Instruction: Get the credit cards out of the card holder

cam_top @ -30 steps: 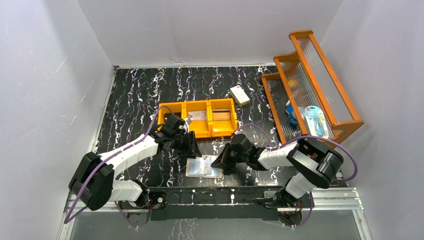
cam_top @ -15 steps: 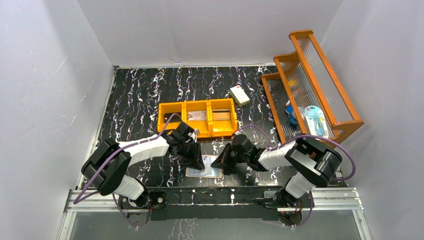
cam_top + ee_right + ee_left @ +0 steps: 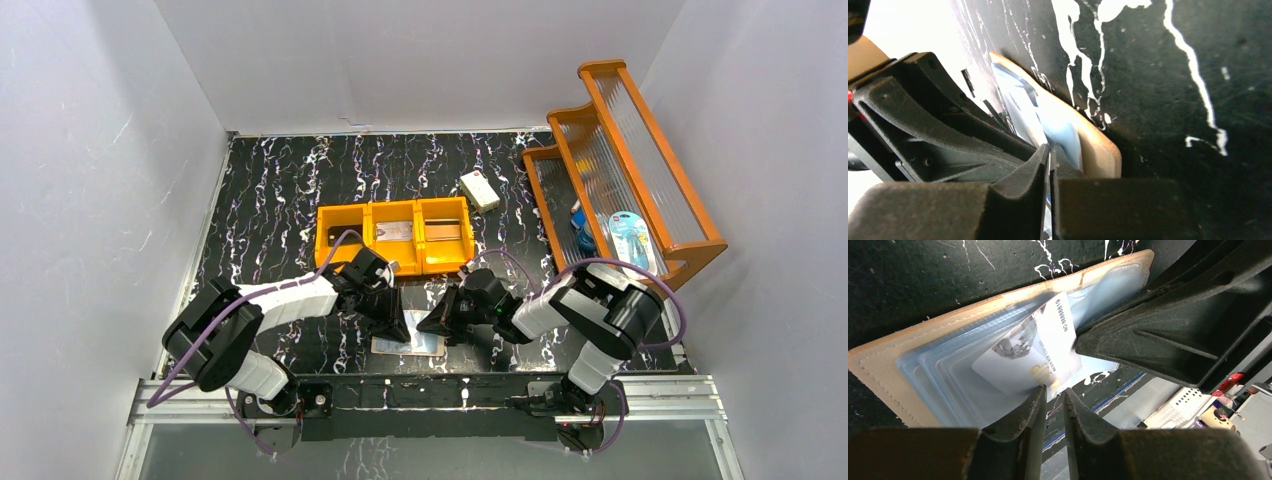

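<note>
Your black marbled table (image 3: 270, 180) carries the peach-pink bifold card holder (image 3: 908, 370), lying open at the near edge between both grippers. Your left gripper (image 3: 1053, 390) shows a narrow gap at a half-out white credit card (image 3: 1033, 355). Your right gripper (image 3: 1050, 155) is nearly closed at the holder's edge. You cannot tell whether either one is gripping.

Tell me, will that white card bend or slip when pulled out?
Probably stiff: the white card looks flat with straight edges. It may slide easily, since the card holder's pockets look glossy. Thin, so likely light.
</note>
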You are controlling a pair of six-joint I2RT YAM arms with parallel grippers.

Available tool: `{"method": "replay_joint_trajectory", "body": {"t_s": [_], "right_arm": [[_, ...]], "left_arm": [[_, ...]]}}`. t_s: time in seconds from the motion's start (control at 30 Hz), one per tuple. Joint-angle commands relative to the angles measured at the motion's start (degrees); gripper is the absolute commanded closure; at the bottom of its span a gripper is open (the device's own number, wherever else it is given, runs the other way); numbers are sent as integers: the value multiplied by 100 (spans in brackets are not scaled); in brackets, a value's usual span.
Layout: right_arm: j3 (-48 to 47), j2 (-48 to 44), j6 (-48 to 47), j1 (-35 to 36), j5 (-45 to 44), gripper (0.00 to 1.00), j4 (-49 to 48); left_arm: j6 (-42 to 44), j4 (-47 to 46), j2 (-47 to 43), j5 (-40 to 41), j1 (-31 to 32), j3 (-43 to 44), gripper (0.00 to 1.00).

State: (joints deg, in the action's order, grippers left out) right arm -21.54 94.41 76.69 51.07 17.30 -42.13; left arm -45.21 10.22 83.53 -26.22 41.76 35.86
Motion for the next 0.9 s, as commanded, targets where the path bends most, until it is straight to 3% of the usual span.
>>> {"method": "replay_joint_trajectory", "body": {"t_s": [0.0, 0.1, 0.37, 0.5, 0.87], "right_arm": [[15, 149, 80, 68, 65, 93, -345], [88, -9, 29, 70, -111, 100, -7], [65, -445, -157, 70, -401, 100, 719], [28, -491, -253, 67, -364, 100, 762], [-341, -359, -677, 70, 43, 70, 680]], "left_arm": [[135, 459, 123, 675, 71, -328, 80], [74, 529, -95, 762, 72, -274, 78], [97, 1063, -807, 1239, 70, 270, 62], [144, 1215, -808, 1440, 69, 296, 59], [70, 701, -342, 1022, 72, -53, 71]]}}
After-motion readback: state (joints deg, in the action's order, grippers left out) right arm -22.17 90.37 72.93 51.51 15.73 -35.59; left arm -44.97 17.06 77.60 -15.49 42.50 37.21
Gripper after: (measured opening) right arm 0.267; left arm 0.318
